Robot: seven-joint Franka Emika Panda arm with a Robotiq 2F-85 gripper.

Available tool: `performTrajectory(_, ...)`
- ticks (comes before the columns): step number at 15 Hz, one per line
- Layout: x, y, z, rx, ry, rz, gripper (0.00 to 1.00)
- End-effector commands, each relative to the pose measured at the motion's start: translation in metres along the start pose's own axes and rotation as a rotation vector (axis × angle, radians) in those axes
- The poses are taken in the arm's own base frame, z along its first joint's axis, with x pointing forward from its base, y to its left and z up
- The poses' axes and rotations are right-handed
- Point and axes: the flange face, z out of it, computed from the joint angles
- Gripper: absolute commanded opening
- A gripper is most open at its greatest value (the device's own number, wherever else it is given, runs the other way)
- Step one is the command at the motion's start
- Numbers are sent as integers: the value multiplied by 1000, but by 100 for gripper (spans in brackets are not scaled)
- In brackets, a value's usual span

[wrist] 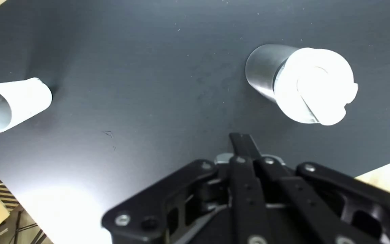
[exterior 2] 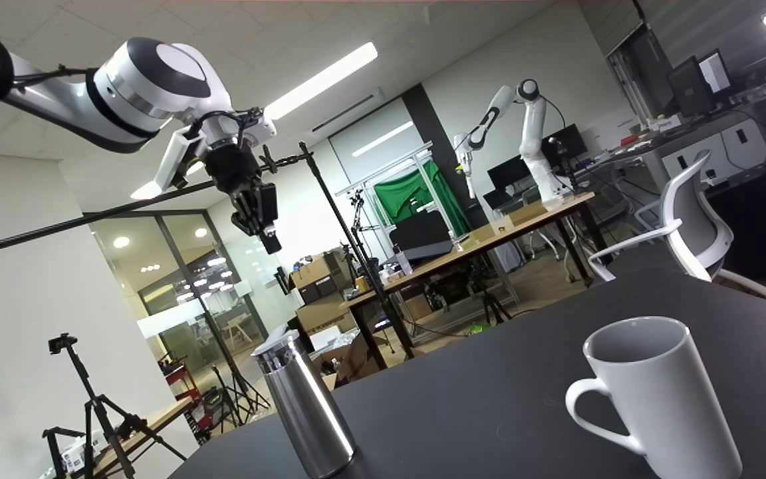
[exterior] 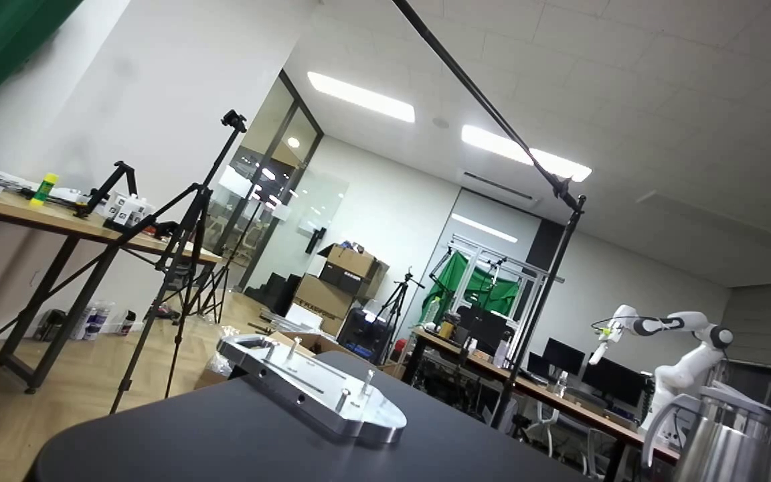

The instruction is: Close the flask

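Observation:
The flask is a shiny silver metal cylinder standing upright on the black table, with a pale lid. It shows in both exterior views, with a handle at its side in one of them. In the wrist view the flask's metal body is at the upper right, and its lid is washed out white. A flap on the lid looks slightly raised. My gripper hangs well above the table, higher than the flask and apart from it. In the wrist view the gripper's fingertips are together with nothing between them.
A white mug stands on the black table; it shows at the left of the wrist view. A flat silver metal device with short posts lies on the table. Tripods, a dark pole and another white arm stand behind.

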Motion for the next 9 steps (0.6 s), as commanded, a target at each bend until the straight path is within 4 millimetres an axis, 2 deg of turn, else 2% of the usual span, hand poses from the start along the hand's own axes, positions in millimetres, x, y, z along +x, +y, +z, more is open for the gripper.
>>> performTrajectory(1,1,0,-1,-1,-1,1,1)
performTrajectory(8,1,2,-2,-1,-3,4,0)
performTrajectory(9,6,-3,2,5,0,3,0)
